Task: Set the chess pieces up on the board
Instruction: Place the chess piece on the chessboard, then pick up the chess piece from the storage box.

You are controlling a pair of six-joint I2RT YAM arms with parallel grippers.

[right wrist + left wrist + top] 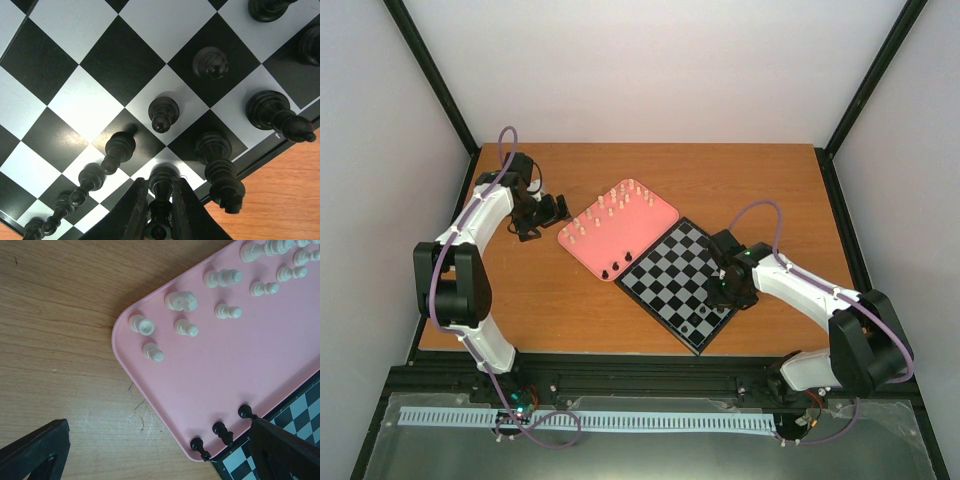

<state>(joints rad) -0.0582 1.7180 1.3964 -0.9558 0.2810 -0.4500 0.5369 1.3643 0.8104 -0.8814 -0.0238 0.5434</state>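
The board (672, 270) of black and grey checks lies at table centre-right, touching the pink tray (632, 232). Several cream chess pieces (186, 328) and three black ones (220, 430) stand on the tray. In the right wrist view several black pieces (163, 112) stand along the board's near edge rows (95, 55). My right gripper (161, 185) is slightly open around a black crowned piece (161, 197) that stands on a pale edge square. My left gripper (157, 440) is open and empty, well above the bare table beside the tray's corner; it also shows in the top view (548, 212).
The wooden table (540, 300) ends in black frame rails at the near edge. White walls close in the left, right and back. The right arm (800, 290) lies across the table beside the board's right corner.
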